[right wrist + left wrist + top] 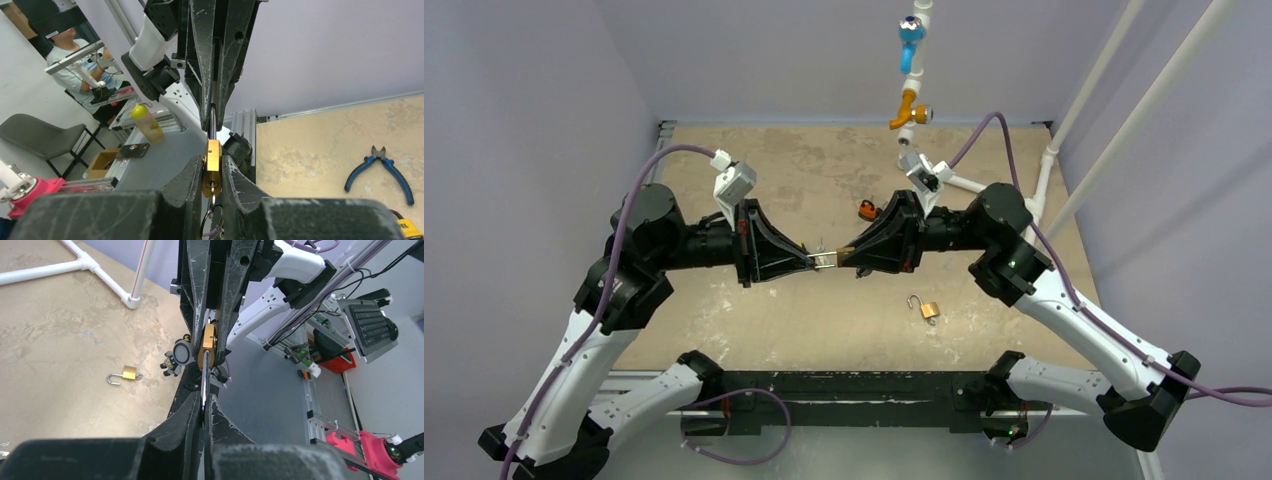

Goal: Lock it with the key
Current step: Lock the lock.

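Padlock (825, 260) hanging between grippers, left gripper (204, 407) clamping shackle (204, 382), right gripper (212, 165) pinching brass body, right wrist view alone showing pliers (377, 156).

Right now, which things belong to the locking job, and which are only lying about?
Job: padlock held between left gripper and right gripper; key in it.
Lying about: second padlock, pliers, small toy, white pipes.

padlock (826, 260) between left pincer (808, 259) and right pincer (845, 257), spare padlock (927, 309) on table (754, 320)
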{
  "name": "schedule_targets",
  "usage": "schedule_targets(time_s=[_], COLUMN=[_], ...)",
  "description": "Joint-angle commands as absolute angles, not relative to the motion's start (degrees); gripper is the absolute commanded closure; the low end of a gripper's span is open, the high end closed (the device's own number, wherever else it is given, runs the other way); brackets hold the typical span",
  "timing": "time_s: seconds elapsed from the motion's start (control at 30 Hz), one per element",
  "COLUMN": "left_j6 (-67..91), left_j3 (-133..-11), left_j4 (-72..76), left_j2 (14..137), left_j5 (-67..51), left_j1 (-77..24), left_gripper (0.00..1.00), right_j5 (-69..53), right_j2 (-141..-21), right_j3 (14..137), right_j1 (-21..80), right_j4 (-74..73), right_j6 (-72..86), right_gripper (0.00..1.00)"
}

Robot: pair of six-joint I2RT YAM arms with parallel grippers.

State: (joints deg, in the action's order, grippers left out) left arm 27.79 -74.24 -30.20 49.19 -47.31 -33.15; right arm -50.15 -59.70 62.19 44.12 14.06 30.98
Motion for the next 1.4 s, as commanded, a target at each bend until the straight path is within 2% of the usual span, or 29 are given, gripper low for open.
schedule_targets(time_s=[0.0, 0.37, 0.73, 1.37], left_j6=[23.02, 21.88, 21.53, 21.88], left_j3=[-75.15, -74.05, -73.48, -73.04], left_j4=[-32.39, -31.94, -31.91, -31.11], left_j2=[48.54, 47.95, 47.91, 48.8], left_j5=[-42.52, -39.93, -37.17, -35.6], left_j1=[-33.32, -34.03, -36.47, -39.48], left_gripper=[1.0, 1.0, 1.0, 1.0], right_j5=[-50.11, -50.52, -46.73, -44.41], right_j2=[-58.67, -59.33, -62.15, -63.46], right_j3=[64.74, 64.49, 65.89, 67.18], right_j1=[44.86, 46.58, 50.82, 52.36], right_j4=[14.32, 16.15, 15.79, 12.87], right_j6=[32.05, 35.57, 34.82, 32.76], right_gripper=[1.0, 1.0, 1.0, 1.0])
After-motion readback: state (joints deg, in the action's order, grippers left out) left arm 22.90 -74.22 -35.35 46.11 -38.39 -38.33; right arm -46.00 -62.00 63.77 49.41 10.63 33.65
